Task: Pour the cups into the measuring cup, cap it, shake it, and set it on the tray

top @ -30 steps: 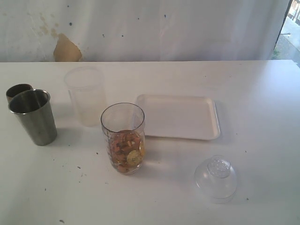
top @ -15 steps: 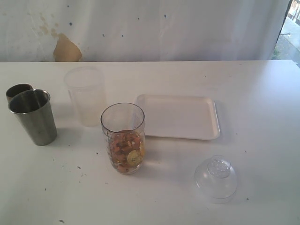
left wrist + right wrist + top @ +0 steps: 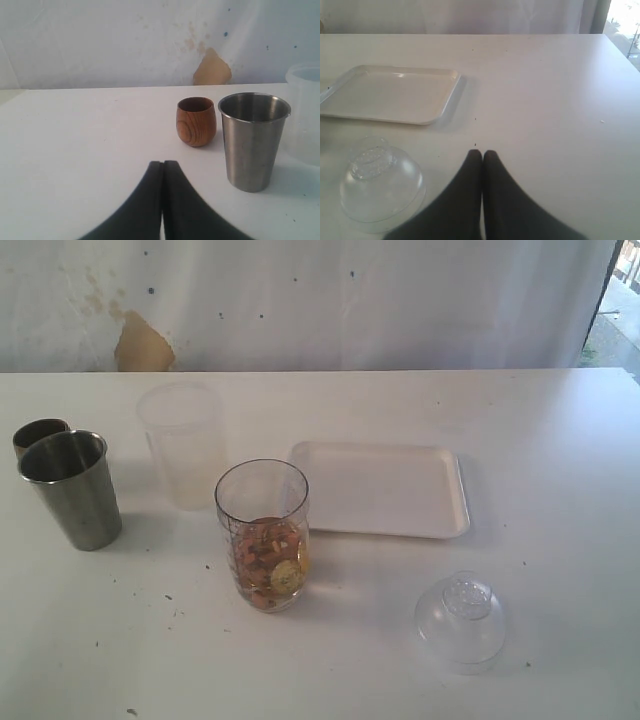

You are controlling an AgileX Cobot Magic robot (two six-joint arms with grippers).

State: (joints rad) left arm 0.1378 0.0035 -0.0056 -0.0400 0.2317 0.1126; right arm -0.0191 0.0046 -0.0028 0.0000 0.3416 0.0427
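Note:
The measuring cup (image 3: 262, 535), clear with dark marks, stands upright near the table's middle with colourful bits in its lower part. At the far left stands one steel tumbler (image 3: 68, 490) (image 3: 252, 145), and close behind it a small round wooden cup (image 3: 38, 434) (image 3: 196, 121). The white tray (image 3: 380, 488) (image 3: 390, 95) lies bare to the right of the measuring cup. A clear domed lid (image 3: 460, 620) (image 3: 380, 180) rests on the table at the front right. My left gripper (image 3: 162, 162) is shut and holds nothing, short of the tumbler. My right gripper (image 3: 483, 152) is shut beside the lid. Neither gripper shows in the exterior view.
A frosted translucent cup (image 3: 183, 445) (image 3: 305, 115) without marks stands between the tumbler and the tray, behind the measuring cup. A white sheet hangs along the table's far edge. Small dark specks dot the tabletop near the measuring cup.

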